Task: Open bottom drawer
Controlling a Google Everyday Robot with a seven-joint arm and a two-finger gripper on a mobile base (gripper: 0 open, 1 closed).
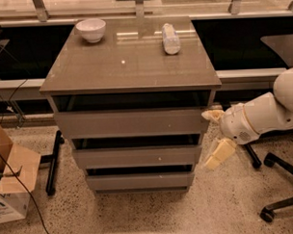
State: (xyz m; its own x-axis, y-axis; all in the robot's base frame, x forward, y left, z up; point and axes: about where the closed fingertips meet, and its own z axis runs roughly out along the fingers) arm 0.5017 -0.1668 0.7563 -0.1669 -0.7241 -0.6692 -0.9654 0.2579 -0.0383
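A grey-brown cabinet (130, 66) stands in the middle with three flat handleless fronts. The bottom drawer (139, 181) is the narrowest and lowest front, and it looks shut. My gripper (215, 138) is at the cabinet's right side, level with the middle front, its two cream fingers (219, 155) spread apart and holding nothing. It is above and to the right of the bottom drawer, not touching it. The white arm (262, 116) reaches in from the right.
A white bowl (91, 30) and a lying clear bottle (171, 38) are on the cabinet top. A cardboard box (11, 184) stands at the left on the speckled floor. An office chair base (279, 191) is at the right, and a black stand leg (54, 160) is left of the cabinet.
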